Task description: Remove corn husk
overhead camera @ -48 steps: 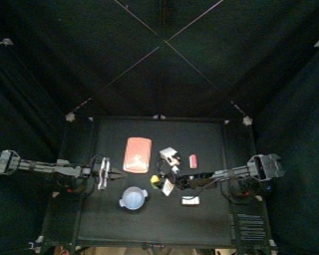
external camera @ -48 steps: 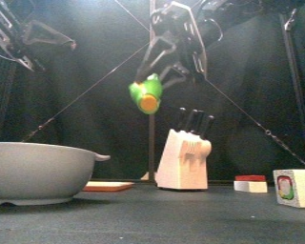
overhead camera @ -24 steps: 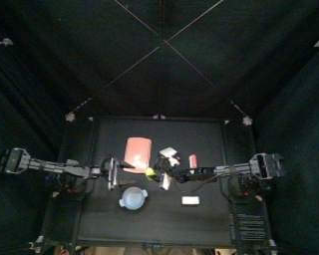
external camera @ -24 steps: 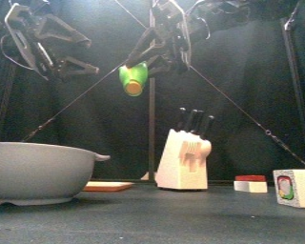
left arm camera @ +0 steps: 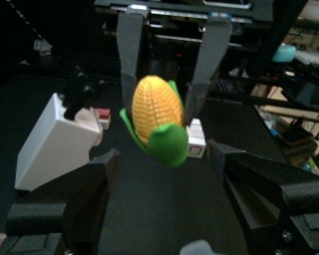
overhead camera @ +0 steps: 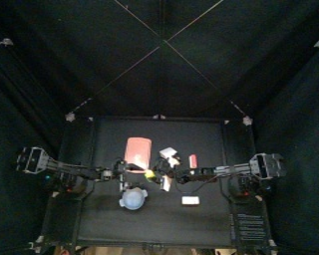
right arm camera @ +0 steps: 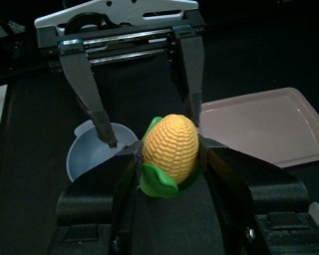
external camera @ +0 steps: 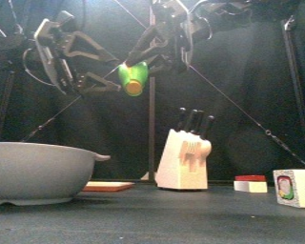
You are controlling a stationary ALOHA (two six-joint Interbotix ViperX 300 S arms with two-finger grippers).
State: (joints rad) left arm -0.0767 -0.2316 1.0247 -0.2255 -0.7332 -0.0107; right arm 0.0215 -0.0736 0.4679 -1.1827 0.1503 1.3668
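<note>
The corn cob hangs in the air above the table, yellow with bright-green husk at its base. My right gripper is shut on the cob and holds it from above and the right. My left gripper is open just left of the cob, its jaws spread on either side of it in the left wrist view, not touching. In the top view the cob sits between the left gripper and the right gripper.
A blue bowl stands below the cob at the front left. A salmon-red board lies behind it. A white knife block and small white-and-red pieces stand to the right.
My left gripper has moved right and closed in on the cob with its jaws open. The right gripper has carried the cob left and up, then held it still.
</note>
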